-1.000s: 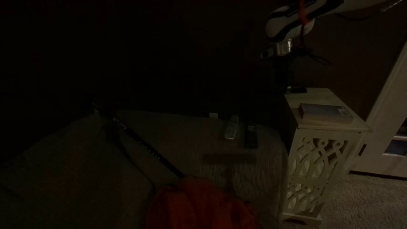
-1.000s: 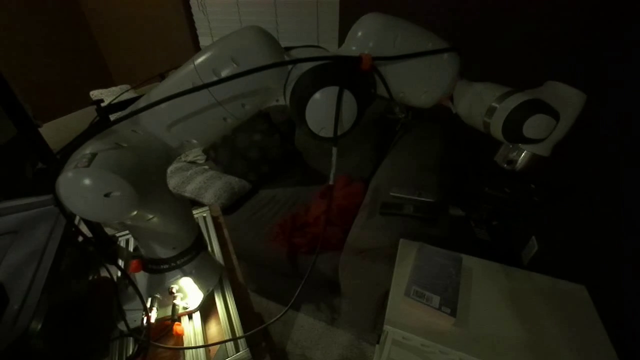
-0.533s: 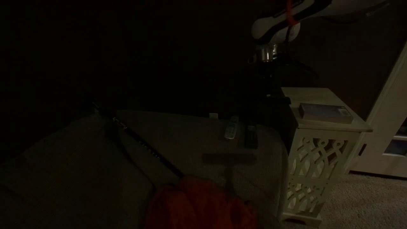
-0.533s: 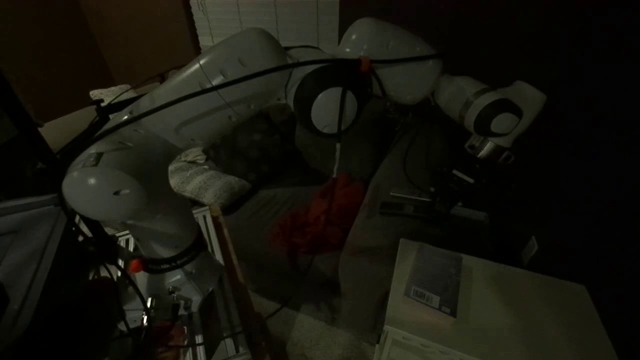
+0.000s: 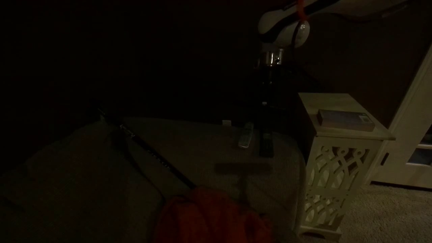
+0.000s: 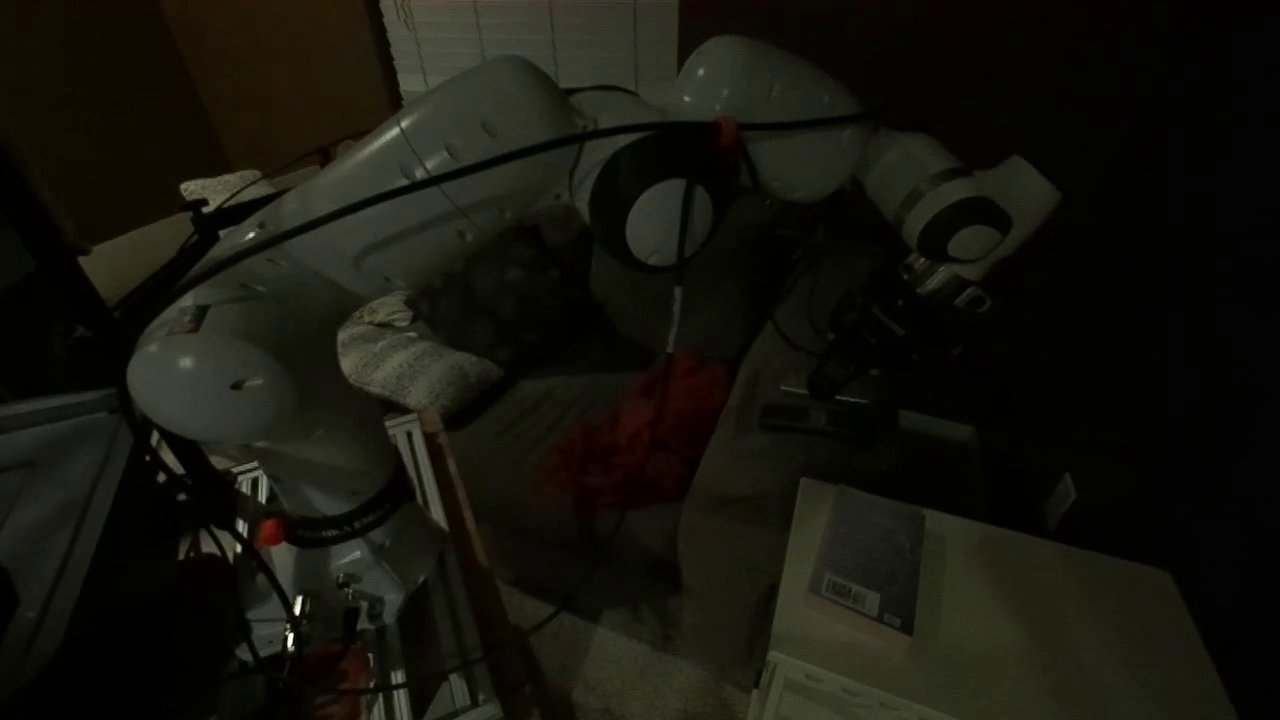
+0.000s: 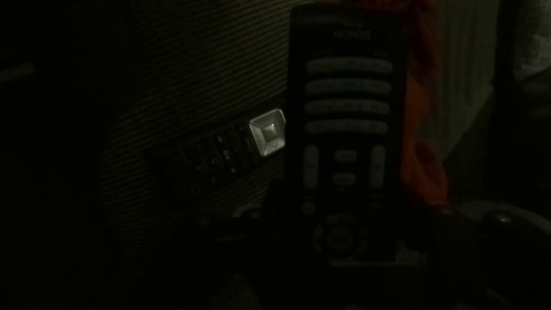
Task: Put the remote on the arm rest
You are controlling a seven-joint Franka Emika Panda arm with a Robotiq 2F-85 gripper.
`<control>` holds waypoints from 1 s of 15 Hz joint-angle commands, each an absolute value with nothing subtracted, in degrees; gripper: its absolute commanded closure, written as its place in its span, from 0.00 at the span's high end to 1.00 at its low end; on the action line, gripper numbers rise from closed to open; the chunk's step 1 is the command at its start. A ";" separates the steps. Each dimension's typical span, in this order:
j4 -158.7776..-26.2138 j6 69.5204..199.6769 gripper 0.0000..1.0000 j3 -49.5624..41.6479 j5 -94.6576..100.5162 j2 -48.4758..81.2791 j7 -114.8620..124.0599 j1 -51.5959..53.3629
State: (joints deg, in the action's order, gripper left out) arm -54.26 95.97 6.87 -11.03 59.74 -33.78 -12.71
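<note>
The scene is very dark. The pale grey remote (image 5: 246, 135) lies on the ribbed arm rest (image 5: 287, 165); its edge shows as a thin bright line in an exterior view (image 6: 794, 389). A black remote (image 5: 266, 145) lies beside it and shows in the wrist view (image 7: 206, 155) with a silver square pad. My gripper (image 5: 265, 103) hangs above the far end of the arm rest. In the wrist view my gripper (image 7: 340, 211) is shut on a dark remote with pale buttons (image 7: 346, 107), which sticks out past the fingers. The fingers are almost lost in the dark.
A white lattice-sided stand (image 5: 341, 189) with a book (image 5: 346, 119) on top stands beside the arm rest; both exterior views show it. An orange cloth (image 5: 212, 216) and a black pole (image 5: 158, 158) lie on the couch. A small white piece (image 5: 226, 123) sits at the far edge.
My gripper, with the dark remote in it, has moved left in both exterior views, from by the stand's top to over the arm rest. The bright light at the robot's base has gone dark.
</note>
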 commanded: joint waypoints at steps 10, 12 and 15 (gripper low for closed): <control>-56.21 96.40 0.60 7.72 -16.24 59.83 -31.80 -14.93; -56.21 96.40 0.60 7.67 -16.24 59.84 -31.80 -14.99; -57.53 102.72 0.35 6.74 -18.02 59.59 -19.28 -12.42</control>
State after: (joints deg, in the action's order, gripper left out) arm -56.32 97.99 7.43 -16.28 59.92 -27.97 -14.66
